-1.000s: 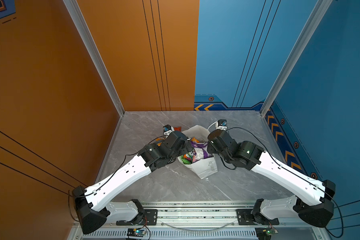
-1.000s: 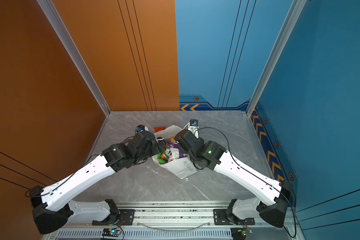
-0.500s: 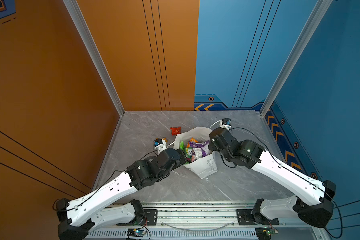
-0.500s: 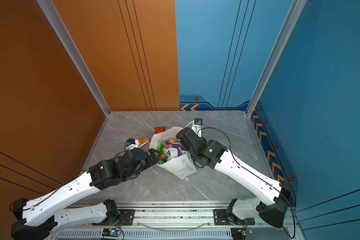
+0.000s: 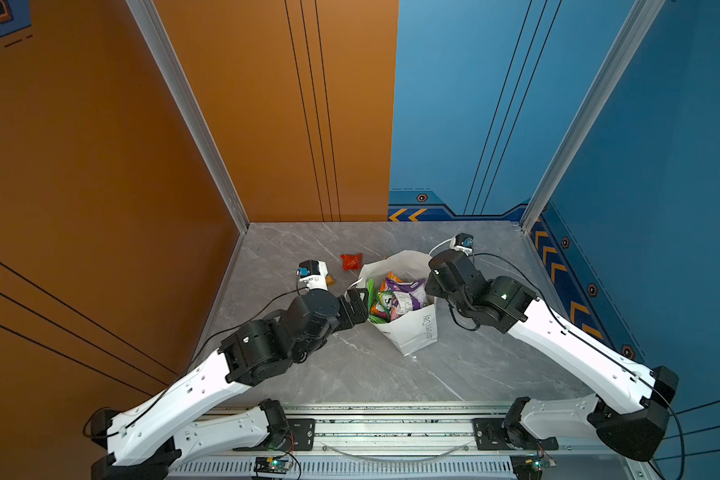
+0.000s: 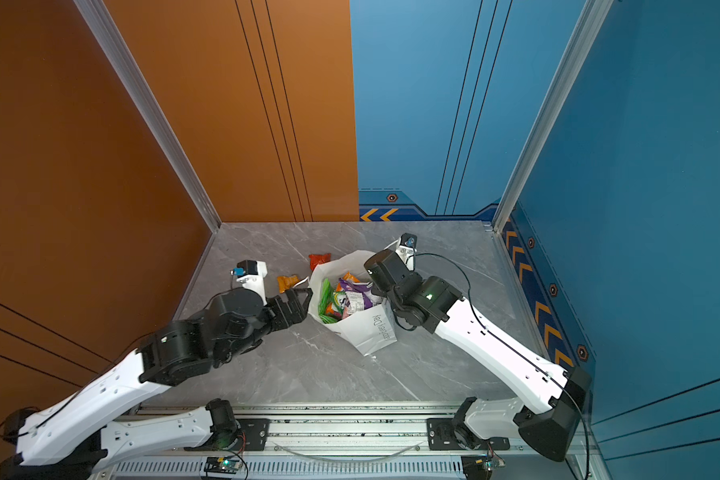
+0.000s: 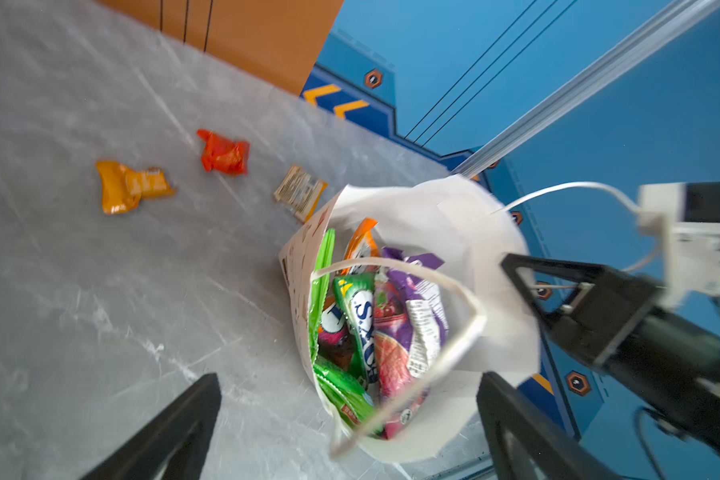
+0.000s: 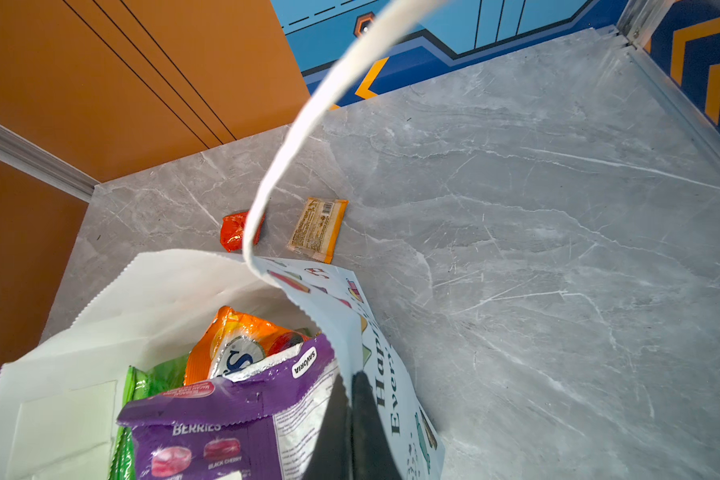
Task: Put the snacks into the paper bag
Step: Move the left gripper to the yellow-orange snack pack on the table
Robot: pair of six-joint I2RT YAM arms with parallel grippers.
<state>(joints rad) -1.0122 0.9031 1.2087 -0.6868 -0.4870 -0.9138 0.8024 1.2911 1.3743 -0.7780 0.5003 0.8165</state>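
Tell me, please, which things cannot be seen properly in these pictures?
- Tan packet: hidden in both top views, behind the paper bag.
- Orange packet: print blurred in the left wrist view; absent from the right wrist view.
- Bottom of the bag: covered by the purple packet and others, in every view.
- Right hand: fingertips hidden under its own wrist in both top views.

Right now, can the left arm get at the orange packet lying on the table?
Probably yes. The left gripper has its jaws open and empty beside the paper bag, and the orange packet lies close by on bare table, with nothing over it.
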